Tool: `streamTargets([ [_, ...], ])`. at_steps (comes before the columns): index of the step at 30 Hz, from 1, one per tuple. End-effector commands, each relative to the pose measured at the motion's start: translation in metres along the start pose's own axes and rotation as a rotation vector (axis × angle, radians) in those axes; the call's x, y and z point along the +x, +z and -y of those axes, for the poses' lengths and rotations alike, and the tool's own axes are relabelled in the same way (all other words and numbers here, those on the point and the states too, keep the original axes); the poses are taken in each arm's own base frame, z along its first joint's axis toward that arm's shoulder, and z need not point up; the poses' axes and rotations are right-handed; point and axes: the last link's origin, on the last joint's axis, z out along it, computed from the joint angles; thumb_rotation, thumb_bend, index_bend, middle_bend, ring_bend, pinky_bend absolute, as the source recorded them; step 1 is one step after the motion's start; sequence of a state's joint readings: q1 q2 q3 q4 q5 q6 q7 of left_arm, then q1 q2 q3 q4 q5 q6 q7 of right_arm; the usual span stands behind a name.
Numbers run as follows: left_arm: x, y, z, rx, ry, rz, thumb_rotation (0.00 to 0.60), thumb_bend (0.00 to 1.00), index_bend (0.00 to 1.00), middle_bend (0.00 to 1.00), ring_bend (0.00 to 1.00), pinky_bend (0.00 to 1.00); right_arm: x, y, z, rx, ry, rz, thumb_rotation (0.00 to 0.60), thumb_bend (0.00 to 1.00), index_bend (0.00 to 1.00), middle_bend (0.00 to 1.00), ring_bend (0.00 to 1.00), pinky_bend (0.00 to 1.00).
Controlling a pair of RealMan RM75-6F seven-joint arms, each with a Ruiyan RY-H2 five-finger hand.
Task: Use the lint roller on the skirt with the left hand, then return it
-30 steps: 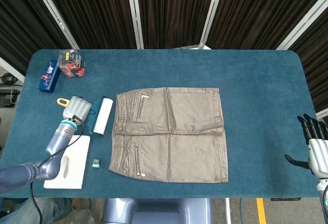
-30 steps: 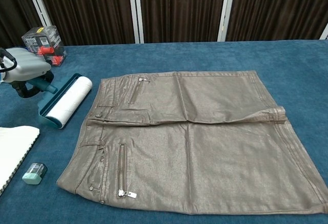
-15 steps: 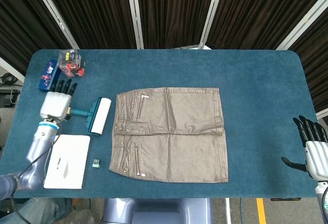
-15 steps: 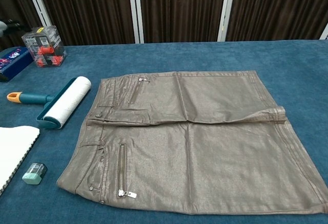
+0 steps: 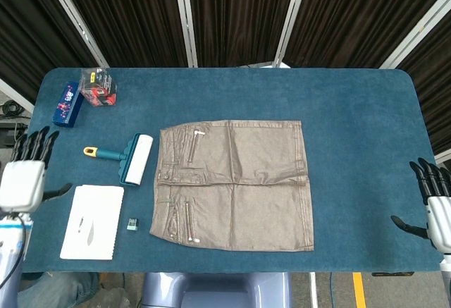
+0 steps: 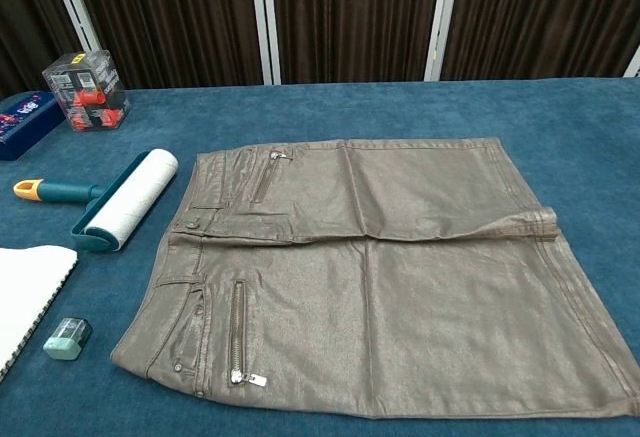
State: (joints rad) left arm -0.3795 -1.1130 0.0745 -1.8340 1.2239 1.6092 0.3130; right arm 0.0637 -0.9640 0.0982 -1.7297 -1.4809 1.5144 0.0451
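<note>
Your left hand [image 5: 22, 181] hangs empty with fingers spread at the table's [image 5: 352, 103] left edge, the lint roller [image 5: 127, 158] lies to its right with the handle tip toward it, just beside the skirt [image 5: 236, 181], and your right hand [image 5: 435, 213], also spread, is far off.

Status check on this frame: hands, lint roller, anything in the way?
Left hand open, off the table edge; right hand open, idle. Lint roller lying beside the skirt, untouched. Nothing in the way.
</note>
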Motion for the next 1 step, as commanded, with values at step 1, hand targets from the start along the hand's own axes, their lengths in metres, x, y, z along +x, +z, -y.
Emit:
streamTargets([
  [1, 0.0011, -0.0212, 0.0039, 0.009, 0.000, 0.022, 0.600, 0.00, 0.00, 0.00, 0.00, 0.00, 0.0025, -0.0031, 0.0001, 0.009, 0.006, -0.006, 0.600, 0.00, 0.00, 0.00, 0.00, 0.00],
])
